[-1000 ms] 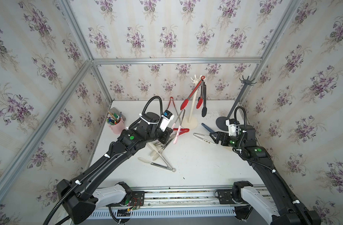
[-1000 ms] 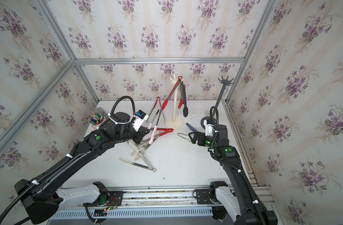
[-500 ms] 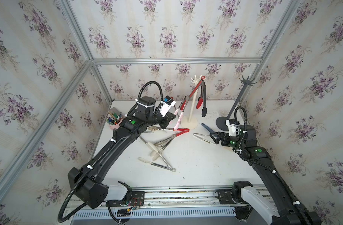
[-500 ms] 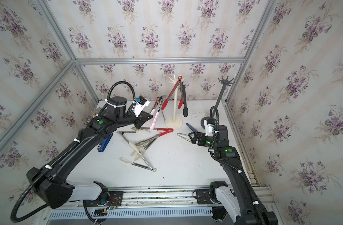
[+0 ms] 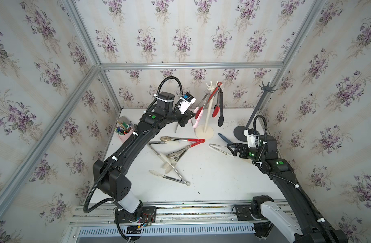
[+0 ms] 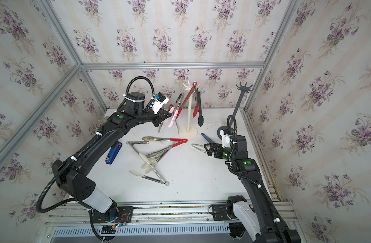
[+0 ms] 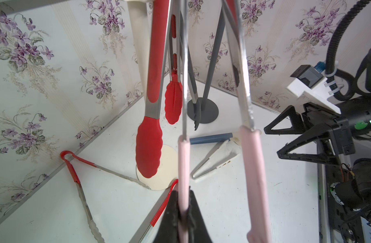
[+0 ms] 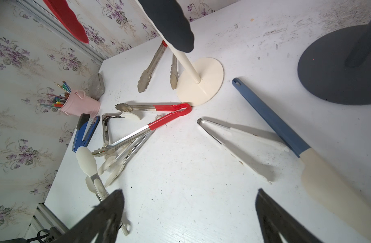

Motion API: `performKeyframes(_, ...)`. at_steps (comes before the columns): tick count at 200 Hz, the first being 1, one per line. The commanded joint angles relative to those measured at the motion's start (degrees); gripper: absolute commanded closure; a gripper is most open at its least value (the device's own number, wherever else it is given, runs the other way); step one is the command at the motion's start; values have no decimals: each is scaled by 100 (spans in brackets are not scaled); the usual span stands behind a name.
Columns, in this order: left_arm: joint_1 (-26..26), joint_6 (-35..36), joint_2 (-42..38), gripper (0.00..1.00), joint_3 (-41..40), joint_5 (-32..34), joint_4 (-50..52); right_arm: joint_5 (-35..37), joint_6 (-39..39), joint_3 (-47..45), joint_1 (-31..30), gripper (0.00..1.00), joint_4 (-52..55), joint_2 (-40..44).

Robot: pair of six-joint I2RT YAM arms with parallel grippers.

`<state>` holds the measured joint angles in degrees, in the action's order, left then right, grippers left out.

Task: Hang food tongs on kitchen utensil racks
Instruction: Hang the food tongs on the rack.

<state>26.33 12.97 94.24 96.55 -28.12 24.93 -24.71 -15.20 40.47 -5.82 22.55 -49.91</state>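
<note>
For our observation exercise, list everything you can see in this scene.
dark grey rack: 1, back right.
cream-white rack: 1, back centre of the table.
red tongs, black tongs: 1 each, hanging on it.
pink tongs: 1, held up beside that rack.
red-handled tongs: 2, steel, lying by that rack's base.
white tongs: 1, right side.
white-tipped tongs: several, piled mid-table.
spatula: 1, blue handle, beside the white tongs.
pen cup: 1, pink, back left.
stapler: 1, blue, by the cup.
grey block: 1, behind the cup.
left hand: black, shut on pink tongs.
right hand: black, open, empty.

white table (image 5: pixel 222 185) carries scattered tongs (image 5: pixel 194 140); cream rack (image 5: pixel 210 134); grey rack (image 5: pixel 239 132); pink cup (image 5: pixel 124 137); stapler (image 6: pixel 112 152).
</note>
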Motion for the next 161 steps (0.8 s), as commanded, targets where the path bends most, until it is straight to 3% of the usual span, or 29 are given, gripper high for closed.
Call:
performKeyframes(1,-3,127,158,100,209,-12,-177,70,1,-9,0,4,21,46)
performKeyframes(161,38,255,993,98,1142,323,141,115,2,-14,0,4,195,265)
